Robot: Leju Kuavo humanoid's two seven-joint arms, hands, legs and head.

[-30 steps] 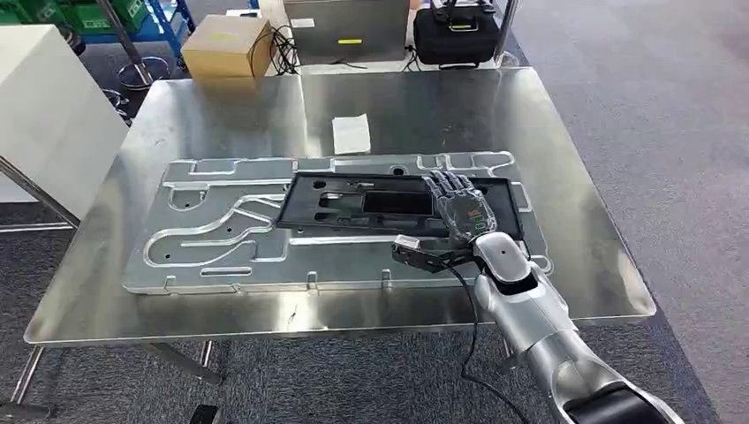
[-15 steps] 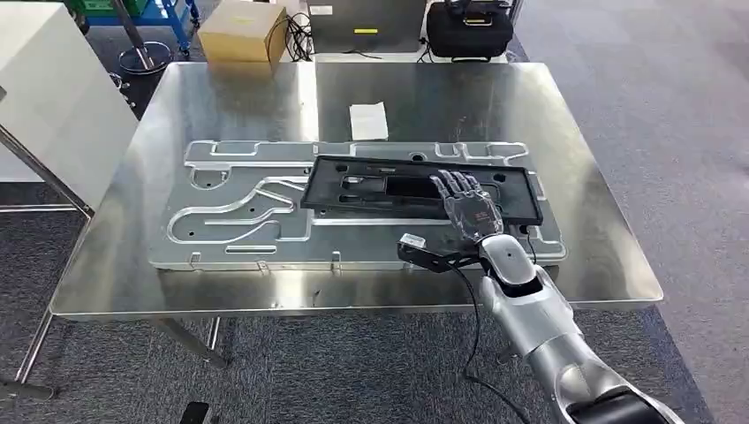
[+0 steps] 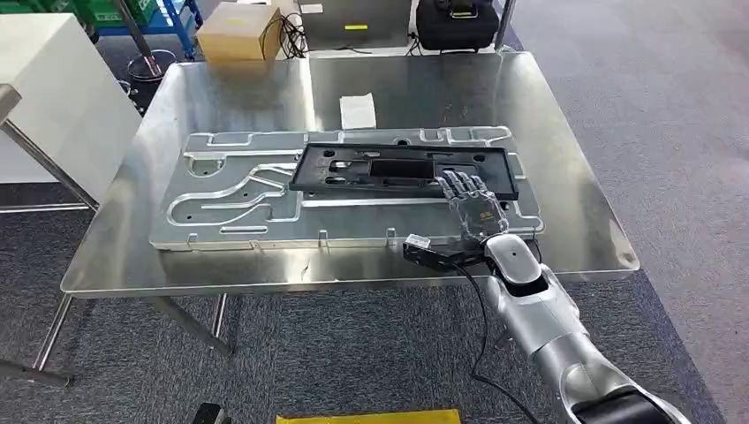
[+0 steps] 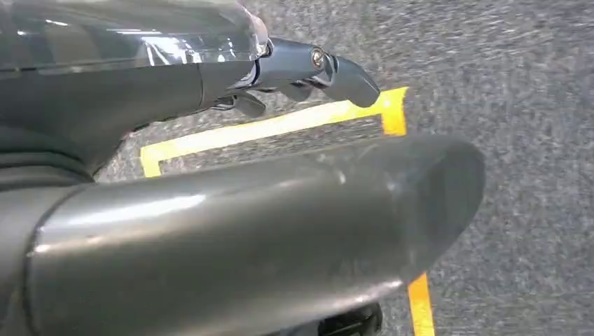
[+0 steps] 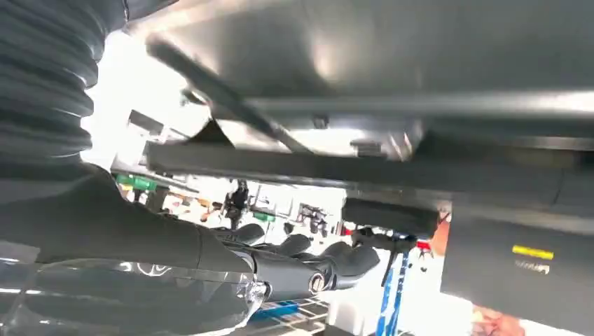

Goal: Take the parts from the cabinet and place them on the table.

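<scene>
Steel table (image 3: 565, 177), white paper (image 3: 358, 111) beyond black frame (image 3: 402, 170), right hand (image 3: 477, 208) alongside

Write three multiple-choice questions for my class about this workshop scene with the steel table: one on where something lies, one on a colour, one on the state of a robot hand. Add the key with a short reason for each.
1. Where does the black frame lie?
A. On the grey carpet
B. On the grooved metal plate
C. On the cardboard box

2. What colour is the tape on the floor in the left wrist view?
A. Yellow
B. Red
C. White

3. What is the right robot hand doing?
A. Gripping the slip of paper
B. Lifting the frame off the table
C. Held over the frame's near right part, fingers stretched out, holding nothing

Key: 1 B, the frame sits on the plate's right half. 2 A, yellow strips cross the grey carpet. 3 C, the fingers lie straight and the frame rests flat on the plate.
</scene>
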